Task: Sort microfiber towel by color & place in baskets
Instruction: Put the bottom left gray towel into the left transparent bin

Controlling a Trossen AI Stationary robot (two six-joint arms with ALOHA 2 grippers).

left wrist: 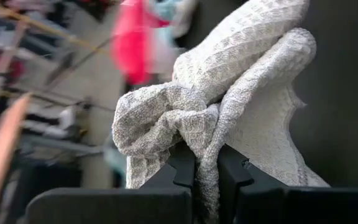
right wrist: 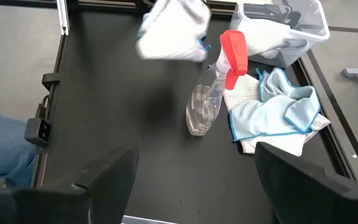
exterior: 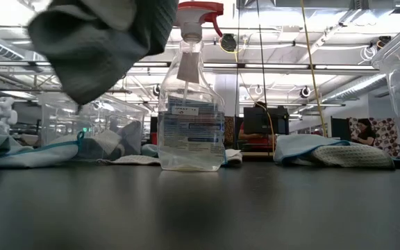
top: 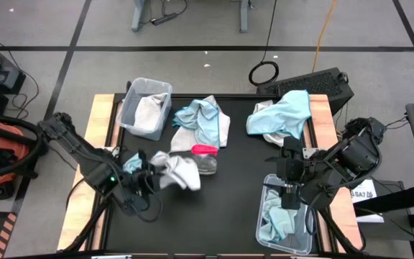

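- High view: the left gripper (top: 152, 178) is seen at the near left of the black table (top: 228, 201), clamped on a pale grey-white towel (top: 180, 171) that hangs bunched just beside a spray bottle (top: 205, 157) with a red head.
- High view: the right gripper (top: 291, 188) is held over the far end of the near-right basket (top: 264, 223), in which a light blue towel (top: 277, 219) lies; its fingers are spread wide and nothing is held.
- High view: a far-left basket (top: 129, 108) with pale towels (top: 146, 114) in it is seen; a mixed blue and white pile (top: 203, 121) lies at the far middle, and another blue-topped pile (top: 284, 115) at the far right.
- Low view: the spray bottle (exterior: 191, 104) stands upright mid-table; a hanging grey cloth (exterior: 99, 42) is seen above the table at the left, with no gripper in sight.
- Low view: a person (exterior: 362, 129) is seated in the room beyond the table.
- Left wrist view: the two dark fingers (left wrist: 183, 168) are pinched narrowly on a fold of the waffle-weave grey-white towel (left wrist: 241, 81).
- Right wrist view: the fingers (right wrist: 114, 171) stand well apart and empty; beyond them the bottle (right wrist: 213, 93), the lifted white towel (right wrist: 173, 31) and the blue pile (right wrist: 278, 112) are seen.
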